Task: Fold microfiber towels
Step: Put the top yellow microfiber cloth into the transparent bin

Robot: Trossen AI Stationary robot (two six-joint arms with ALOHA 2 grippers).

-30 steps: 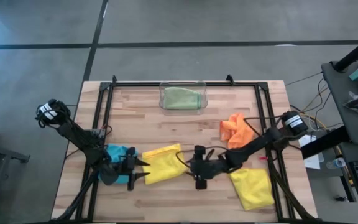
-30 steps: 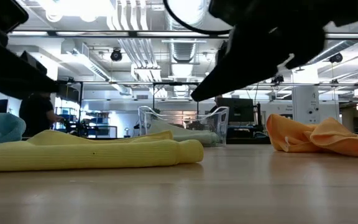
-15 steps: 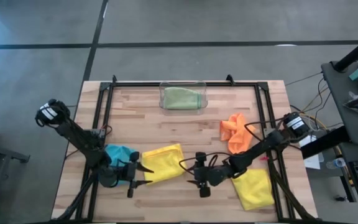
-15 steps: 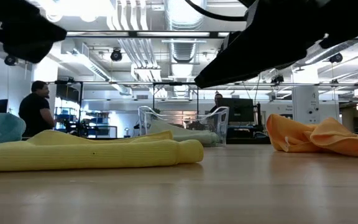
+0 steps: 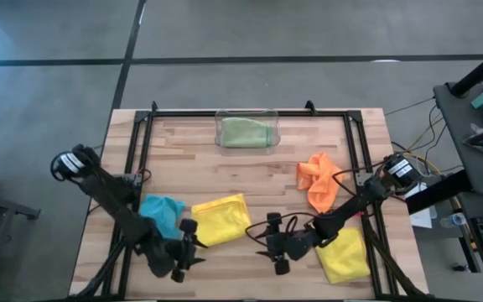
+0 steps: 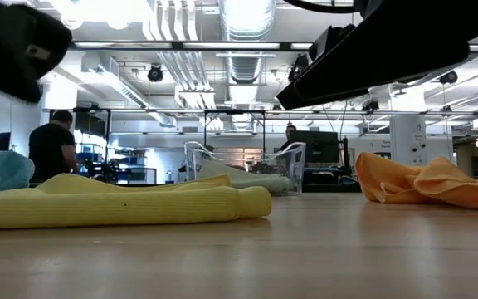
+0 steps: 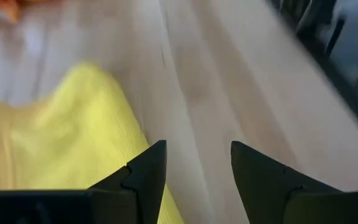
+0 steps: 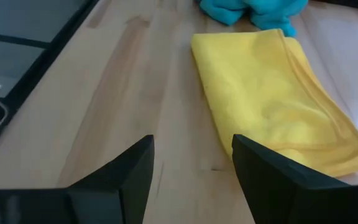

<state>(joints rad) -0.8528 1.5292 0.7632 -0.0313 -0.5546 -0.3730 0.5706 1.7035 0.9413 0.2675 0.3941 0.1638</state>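
Note:
A folded yellow towel [image 5: 220, 220] [image 6: 123, 203] lies flat on the wooden table, left of its middle and toward the near side. A light blue towel [image 5: 162, 214] is bunched up just to its left. My left gripper [image 5: 191, 248] [image 7: 194, 149] hovers open near the yellow towel's near left corner, touching nothing. My right gripper [image 5: 268, 245] [image 8: 191, 146] hovers open to the right of that towel, also with nothing between its fingers. An orange towel [image 5: 317, 180] lies crumpled at the right. A second yellow towel [image 5: 346, 253] lies at the near right, under the right arm.
A clear plastic bin [image 5: 246, 131] with a pale green towel [image 5: 243, 132] inside stands at the far middle. A black frame [image 5: 141, 151] runs along the table's sides. Bare wood lies between the two grippers. In the low view, a person [image 6: 52, 149] stands in the room beyond the table.
Both grippers have drawn back toward the table's near edge, away from the folded yellow towel. The left one has moved farther, keeping its height and rolling about its own line. The yellow towel has stayed where it lay.

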